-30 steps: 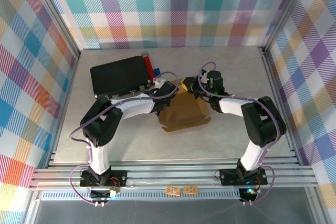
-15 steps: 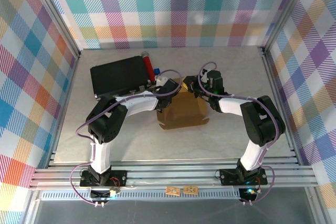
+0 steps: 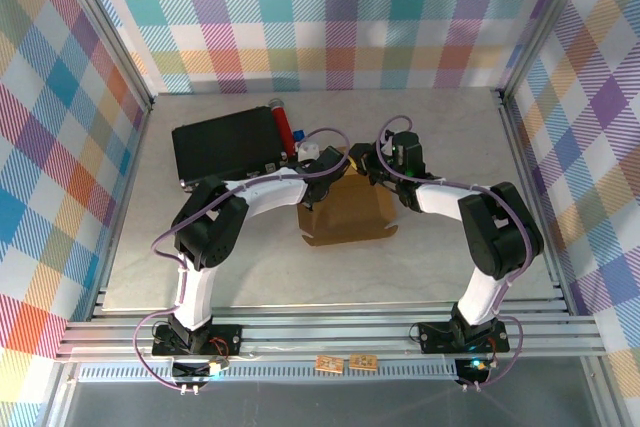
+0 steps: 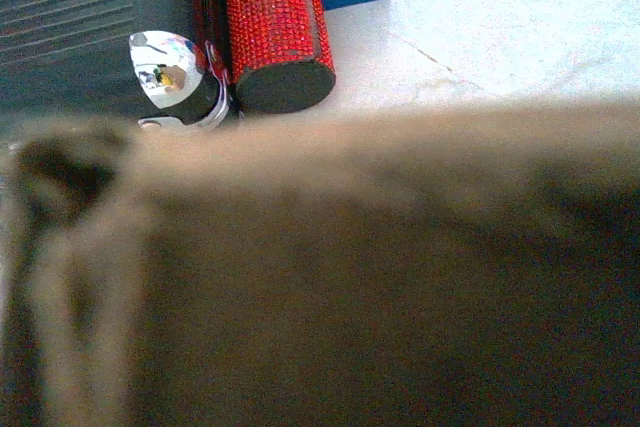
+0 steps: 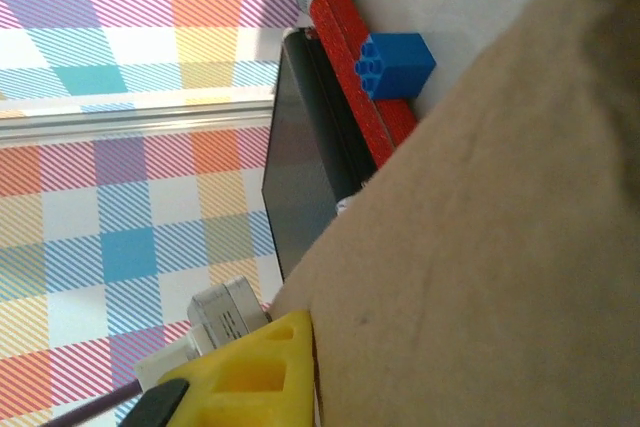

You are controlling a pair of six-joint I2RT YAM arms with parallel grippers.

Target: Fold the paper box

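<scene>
Now the left gripper (image 3: 327, 161) has reached farther onto the far-left corner of the paper box (image 3: 348, 212), mid-table beside the black case (image 3: 222, 147), jaws pressed together. The right gripper (image 3: 370, 169) stays at the far edge; I cannot tell its grip.
</scene>
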